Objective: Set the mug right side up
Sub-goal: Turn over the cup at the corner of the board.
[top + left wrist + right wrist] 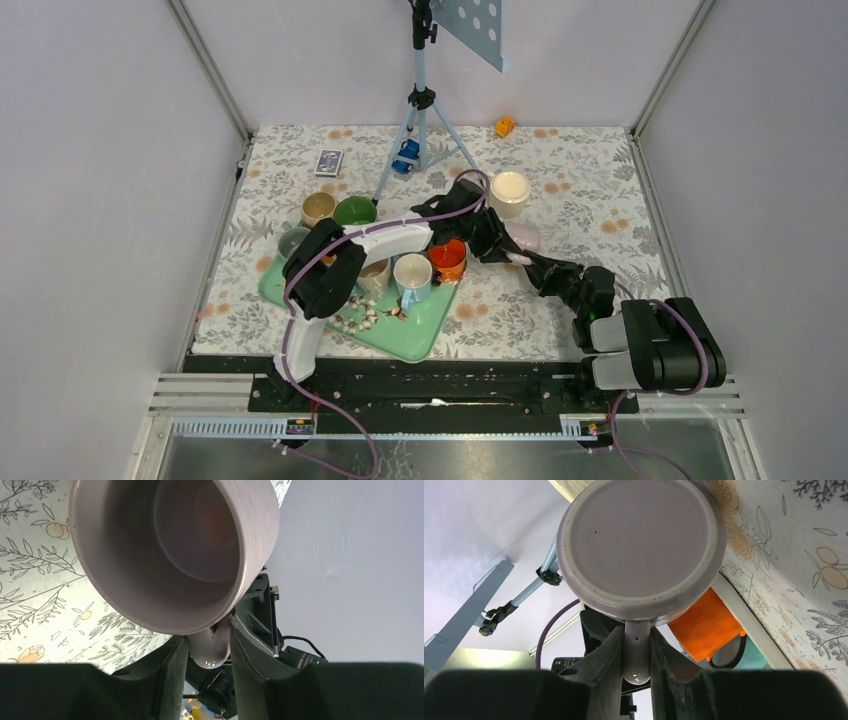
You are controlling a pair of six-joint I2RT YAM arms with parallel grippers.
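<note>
Your right pincer clamps the mug by its handle, base facing that wrist, while your left pincer straddles the same handle from the mouth side, pinching or not I cannot tell.

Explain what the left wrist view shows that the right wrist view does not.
Only the left wrist view shows the hollow inside of the lilac mug, its mouth toward the camera. Only the right wrist view shows its flat base, an orange mug and a tripod. Both show the handle between a gripper's fingers (left gripper, right gripper) and the floral tablecloth.
</note>
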